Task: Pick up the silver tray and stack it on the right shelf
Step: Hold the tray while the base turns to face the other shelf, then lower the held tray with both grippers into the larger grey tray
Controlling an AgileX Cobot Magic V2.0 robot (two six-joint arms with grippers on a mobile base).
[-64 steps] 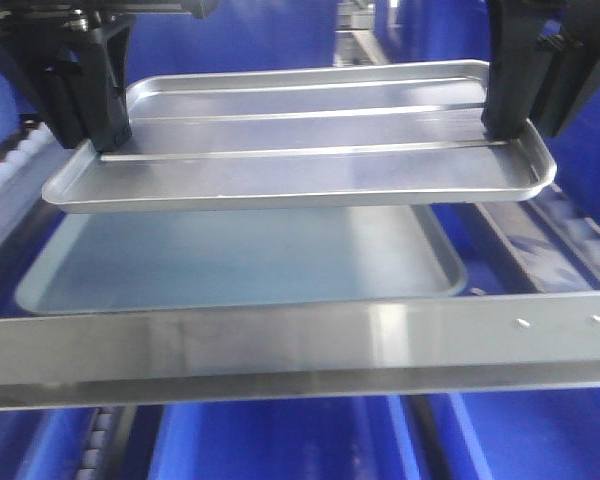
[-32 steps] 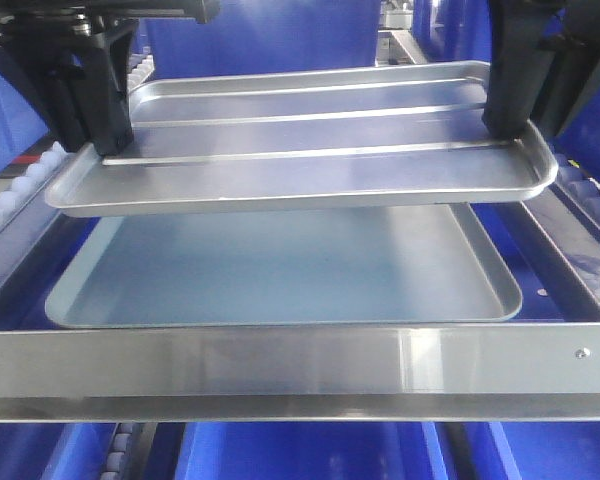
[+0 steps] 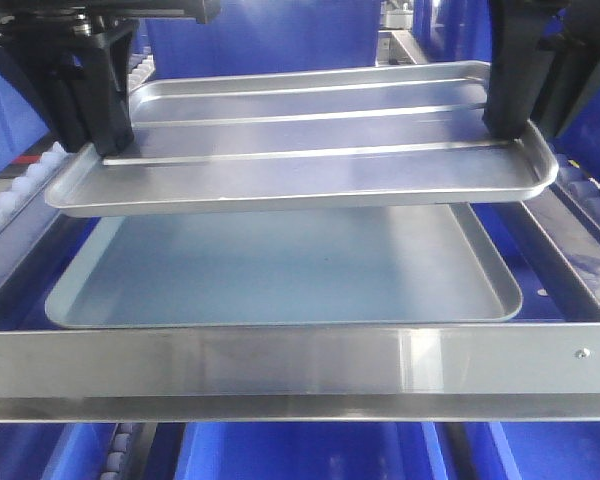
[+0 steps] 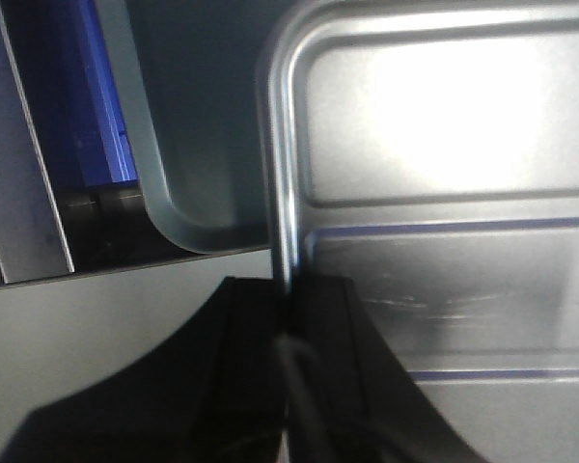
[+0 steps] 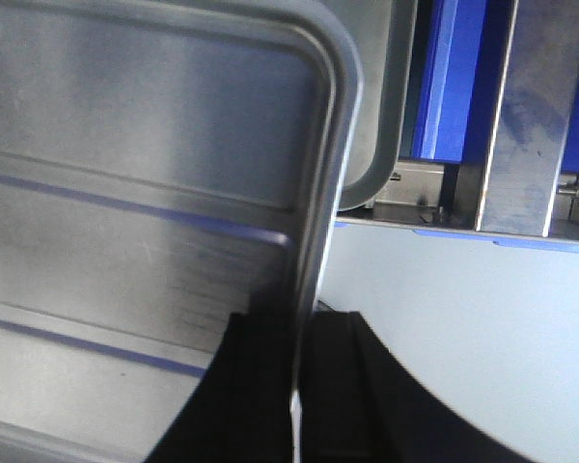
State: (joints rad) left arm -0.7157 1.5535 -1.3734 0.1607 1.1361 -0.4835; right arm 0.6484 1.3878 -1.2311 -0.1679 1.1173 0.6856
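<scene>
The silver tray (image 3: 310,165), shiny with two long ridges, hangs level in the air. My left gripper (image 3: 106,150) is shut on its left rim and my right gripper (image 3: 504,130) is shut on its right rim. Straight below it a larger dull grey tray (image 3: 280,270) lies on the shelf, behind the wide front bar (image 3: 300,360). The left wrist view has the silver tray (image 4: 444,193) rim pinched in the left gripper (image 4: 291,299). The right wrist view has the silver tray (image 5: 125,174) rim pinched in the right gripper (image 5: 304,323).
White rollers (image 3: 20,185) run along the shelf's left rail, and a steel side rail (image 3: 570,250) runs on the right. Blue bins (image 3: 280,30) stand behind the shelf and below it (image 3: 300,450). The grey tray's corner (image 4: 183,145) (image 5: 372,96) shows under each held rim.
A second ago the shelf bar looked tilted and the grey tray sat further left; both have since squared up beneath the held tray. Nothing has moved in the last half second.
</scene>
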